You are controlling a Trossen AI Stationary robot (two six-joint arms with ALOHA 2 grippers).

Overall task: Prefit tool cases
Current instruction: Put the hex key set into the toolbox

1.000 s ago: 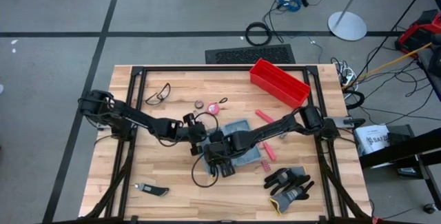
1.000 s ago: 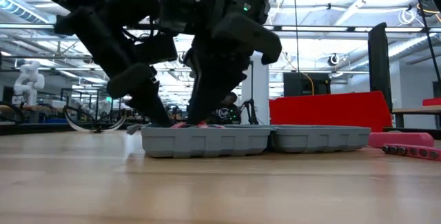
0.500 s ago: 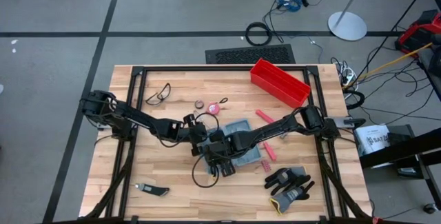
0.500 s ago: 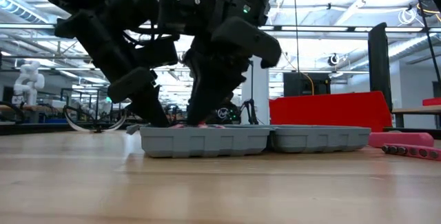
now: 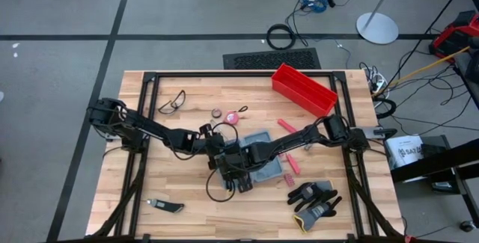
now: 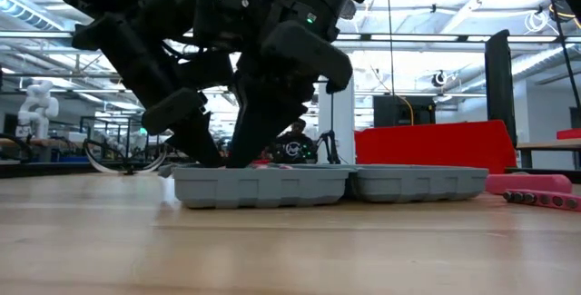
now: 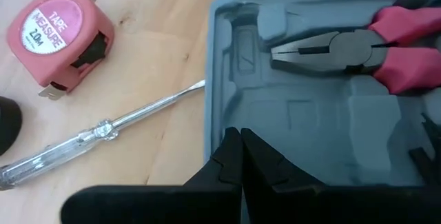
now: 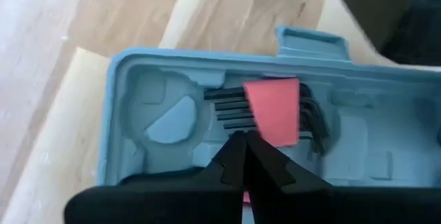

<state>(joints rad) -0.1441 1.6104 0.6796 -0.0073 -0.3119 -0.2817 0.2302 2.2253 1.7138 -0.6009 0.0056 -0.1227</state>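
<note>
High view, table: a pale wooden table (image 5: 187,198) on a grey floor; the open tool case (image 5: 262,161) lies near its middle, and places below are given from the case.
High view, around the case: red bin (image 5: 303,87) well beyond it toward the table's far edge; safety glasses (image 5: 172,102) far off on the left arm's side; black gloves (image 5: 313,202) near the front corner on the right arm's side.
High view, arms: left gripper (image 5: 222,158) and right gripper (image 5: 238,170) meet over the case's left end.
Low view, room: bright hall with ceiling beams behind.
Low view, case: two shallow grey halves lie open and flat; both grippers reach down into one half, contact probably, though hidden by the wall.
Left wrist view: grey moulded inside holds pliers (image 7: 358,48) with red handles; a tape measure (image 7: 58,34) and a screwdriver (image 7: 103,138) lie just beside the case; fingers together, holding nothing.
Right wrist view: blue-edged half holds hex keys (image 8: 269,114) in a red holder; fingers together above them, empty.
</note>
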